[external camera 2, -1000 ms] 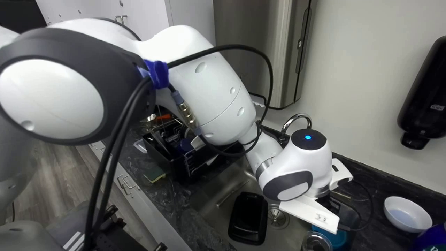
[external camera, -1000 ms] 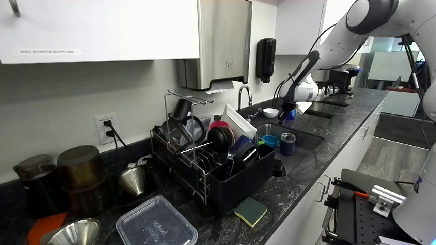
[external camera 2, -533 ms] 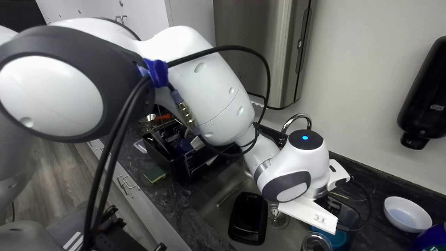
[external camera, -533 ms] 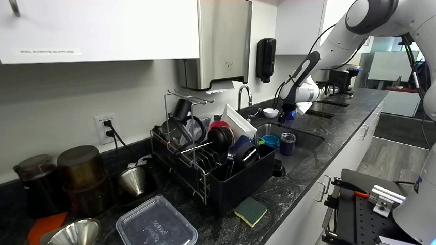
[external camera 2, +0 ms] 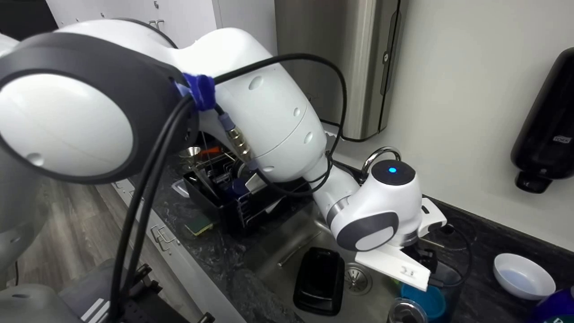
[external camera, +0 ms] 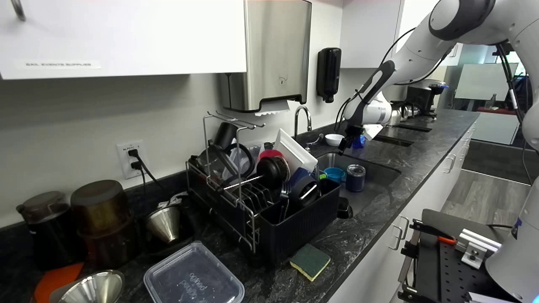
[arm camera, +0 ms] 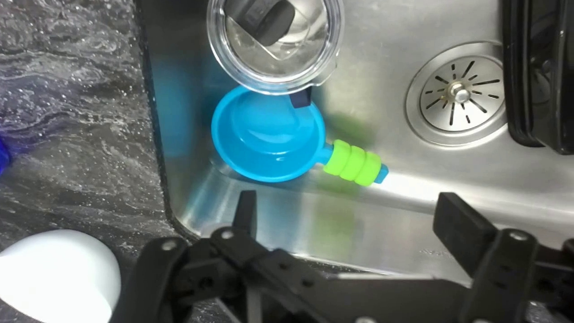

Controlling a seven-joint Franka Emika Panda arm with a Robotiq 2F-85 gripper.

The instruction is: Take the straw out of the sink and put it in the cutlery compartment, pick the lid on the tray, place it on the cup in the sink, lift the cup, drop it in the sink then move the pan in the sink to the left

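At the left of an exterior view, the white cabinet [external camera: 126, 35] wears a label [external camera: 59, 64] whose first word is blurred and whose rest reads EVENTS SUPPLIES; below it, the print on the power outlet [external camera: 124, 159] is too fuzzy to read, and so is the pale lettering on the clear plastic box [external camera: 193, 277] lying on the table [external camera: 345, 235]. To the right of these stands the dish rack [external camera: 254, 233], its black cutlery compartment [external camera: 301, 225] holding forks [external camera: 284, 193], with a green and yellow sponge [external camera: 310, 261] between that compartment and the table's front edge. The black dispenser [external camera 2: 549, 125] on the wall [external camera 2: 471, 89] reads TORK. In the wrist view, again from the left, a white bowl [arm camera: 58, 273] sits on the table just outside the lower left corner of the sink [arm camera: 367, 229]; inside that same corner lies the blue pan [arm camera: 269, 134], its green handle [arm camera: 352, 163] pointing right. The dark blue cup [external camera: 356, 181] stands upright near the sink's left edge, its clear lid [arm camera: 282, 51] on, overlapping the pan's rim in this view; the dark slider [arm camera: 262, 20] bears raised letters I cannot make out. Above the sink's lower edge hangs the end effector [arm camera: 345, 204], its fingers [arm camera: 459, 229] spread wide, with nothing in its hold. Farther right come the round drain [arm camera: 457, 96] and, just beside it, a black container [arm camera: 538, 76]
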